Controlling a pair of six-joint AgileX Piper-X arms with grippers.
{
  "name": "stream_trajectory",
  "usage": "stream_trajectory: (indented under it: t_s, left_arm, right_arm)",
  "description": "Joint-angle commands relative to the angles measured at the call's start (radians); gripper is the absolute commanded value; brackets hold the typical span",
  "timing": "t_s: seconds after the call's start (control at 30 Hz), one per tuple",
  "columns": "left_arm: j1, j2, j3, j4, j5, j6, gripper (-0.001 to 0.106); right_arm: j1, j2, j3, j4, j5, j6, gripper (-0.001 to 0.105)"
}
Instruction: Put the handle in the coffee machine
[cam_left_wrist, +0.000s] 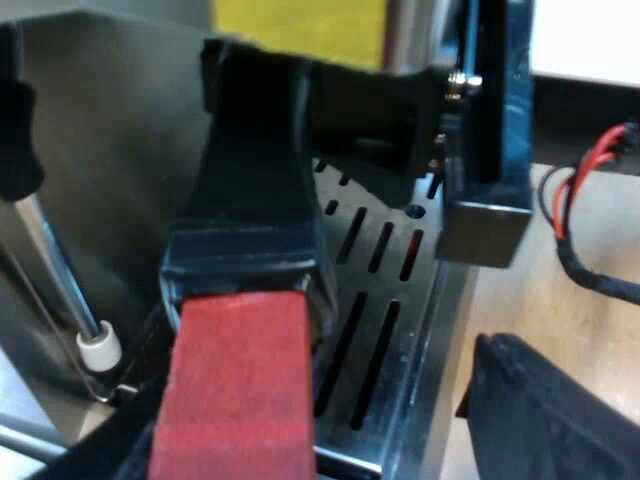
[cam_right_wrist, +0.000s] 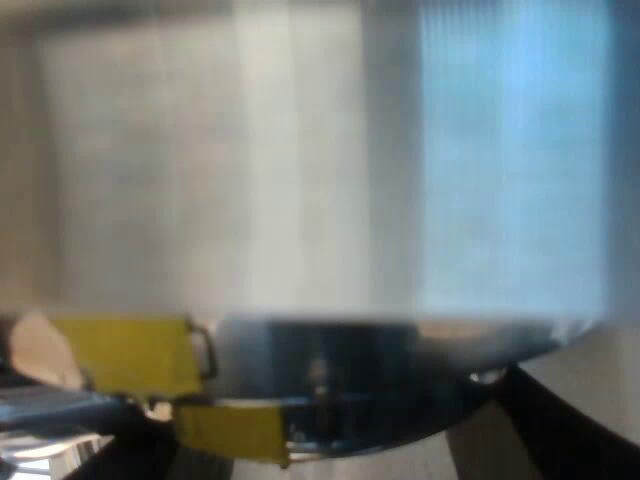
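Closest to your left wrist camera, the red end (cam_left_wrist: 235, 390) of the handle (cam_left_wrist: 250, 190) is pointing back at you. The dark grip is running away from it over the slotted drip tray (cam_left_wrist: 425, 320) at the front of the espresso machine (cam_left_wrist: 120, 120). Your left tool (cam_left_wrist: 487, 190) is sitting around the red end of the handle, but you cannot tell whether it is clamping the handle or standing open. The holder's metal head is hiding behind the handle, so you are most likely done with the seating step. The next move is calling for your left tool to back away from the handle, which is already in the machine. A steam wand (cam_left_wrist: 65, 280) with a white tip (cam_left_wrist: 98, 347) is hanging near the handle, against the machine's wall, and is standing in the way of any wide swing. The bare counter (cam_left_wrist: 540, 290) is lying beyond the tray's edge. Your right wrist camera is facing mostly a bright blur, with a strip of shiny metal carrying yellow labels (cam_right_wrist: 130, 355) along the bottom. Your right tool (cam_right_wrist: 570, 430) is giving you no state to read.
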Motion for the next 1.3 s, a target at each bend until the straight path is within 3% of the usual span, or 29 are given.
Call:
stream_trajectory:
  t_s: [0.03,0.23,0.6,0.73,0.8,1.0,1.17,1.3]
  left_arm:
    - [0.002,-0.056,-0.006,0.051,0.005,0.036,0.055]
    - [0.007,-0.093,-0.006,0.043,0.001,0.037,0.055]
    - [0.009,-0.092,-0.006,-0.008,-0.08,0.037,0.055]
    - [0.025,-0.092,-0.006,-0.03,-0.077,0.037,0.055]
    - [0.097,-0.092,-0.006,-0.049,-0.057,0.024,0.055]
    - [0.195,-0.092,-0.006,-0.047,-0.026,0.024,0.055]
    - [0.216,-0.092,-0.007,-0.045,-0.012,0.024,0.055]
    - [0.217,-0.129,-0.025,0.025,-0.01,0.029,0.049]
  right_arm:
    - [-0.005,-0.008,-0.009,-0.061,0.004,-0.006,0.05]
    - [-0.005,-0.008,-0.009,-0.061,0.004,-0.006,0.05]
    - [-0.005,-0.008,-0.009,-0.068,0.004,-0.006,0.05]
    - [-0.005,-0.008,-0.009,-0.068,0.004,-0.006,0.05]
    - [-0.005,-0.008,-0.009,-0.068,0.004,-0.006,0.05]
    - [-0.005,-0.008,-0.009,-0.068,0.004,-0.006,0.05]
    - [-0.005,-0.008,-0.009,-0.068,0.004,-0.006,0.05]
    - [-0.005,-0.008,-0.009,-0.068,0.004,-0.006,0.05]
